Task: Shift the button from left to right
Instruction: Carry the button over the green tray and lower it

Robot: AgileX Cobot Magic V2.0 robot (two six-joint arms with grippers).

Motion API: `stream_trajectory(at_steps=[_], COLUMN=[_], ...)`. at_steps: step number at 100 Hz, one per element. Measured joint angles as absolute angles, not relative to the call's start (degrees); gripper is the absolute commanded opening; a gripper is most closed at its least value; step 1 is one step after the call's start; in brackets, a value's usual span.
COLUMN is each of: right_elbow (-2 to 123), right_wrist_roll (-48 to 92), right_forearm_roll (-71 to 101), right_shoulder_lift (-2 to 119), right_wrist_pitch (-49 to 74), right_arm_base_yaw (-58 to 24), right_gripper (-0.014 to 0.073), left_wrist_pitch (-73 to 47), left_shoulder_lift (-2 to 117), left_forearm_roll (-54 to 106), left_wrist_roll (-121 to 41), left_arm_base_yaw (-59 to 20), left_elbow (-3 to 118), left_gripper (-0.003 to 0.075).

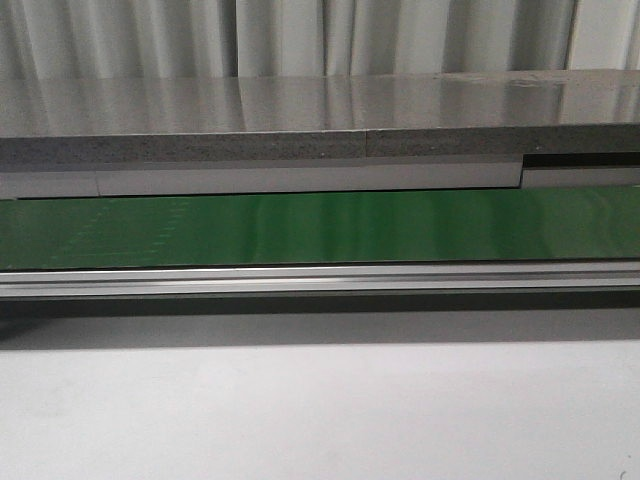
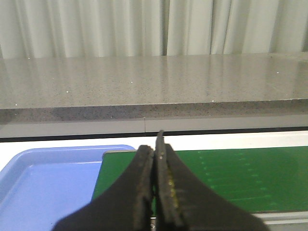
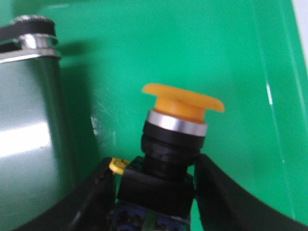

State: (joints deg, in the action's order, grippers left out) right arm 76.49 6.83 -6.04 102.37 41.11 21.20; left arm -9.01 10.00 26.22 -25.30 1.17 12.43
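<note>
- Your right tool [image 3: 156, 192] is clamped on the button [image 3: 168, 159]: its 2 dark fingers [image 3: 226, 192] press the black boxy body from either side, and the orange mushroom cap and silver collar stand clear above them.
- The button hangs over a green tray [image 3: 231, 57], whose bright green surface fills the right wrist view behind the cap. You cannot tell from this view whether the body touches the tray.
- In the green tray, beside the button, you see a glossy dark hip flask with a metal neck and screw cap.
- Your left tool [image 2: 155, 187] is closed, its 2 pads pressed together with nothing between them.
- Past the left tool, a blue tray [image 2: 48, 178] lies just beside the green conveyor belt's end.
- In the front view, the conveyor belt runs across the frame, with its aluminium rail [image 1: 320, 278] on the near side.
- Beyond the belt stands a grey stone-topped bench [image 1: 300, 115], and behind that a pale curtain [image 1: 300, 35].
</note>
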Motion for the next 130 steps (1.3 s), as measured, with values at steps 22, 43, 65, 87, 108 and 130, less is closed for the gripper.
stream_trajectory(at_steps=[22, 43, 65, 87, 108, 130], right_elbow=[76.49, 76.49, 76.49, 76.49, 76.64, 77.97], right_wrist_roll=[8.62, 8.95, 9.31, 9.39, 9.52, 9.18], right_forearm_roll=[-6.04, -4.13, -3.48, -3.48, -4.28, -3.57], right_shoulder_lift=[108.34, 109.54, 111.27, 111.95, 111.95, 111.02], right_wrist_pitch=[40.99, 40.99, 40.84, 39.95, 38.97, 39.44], right_arm_base_yaw=[21.30, 21.30, 21.30, 21.42, 21.88, 21.80], right_gripper=[0.0157, 0.0158, 0.0267, 0.0457, 0.0561, 0.0561], left_wrist_pitch=[-9.01, -9.01, -9.01, -9.01, -8.90, -8.90], left_shoulder_lift=[10.00, 10.00, 10.00, 10.00, 10.00, 10.00], left_forearm_roll=[26.22, 26.22, 26.22, 26.22, 26.22, 26.22], left_wrist_roll=[-25.30, -25.30, -25.30, -25.30, -25.30, -25.30], left_arm_base_yaw=[1.17, 1.17, 1.17, 1.17, 1.17, 1.17], left_elbow=[12.43, 12.43, 12.43, 12.43, 12.43, 12.43], left_gripper=[-0.0020, -0.0020, -0.0020, -0.0020, -0.0020, -0.0020])
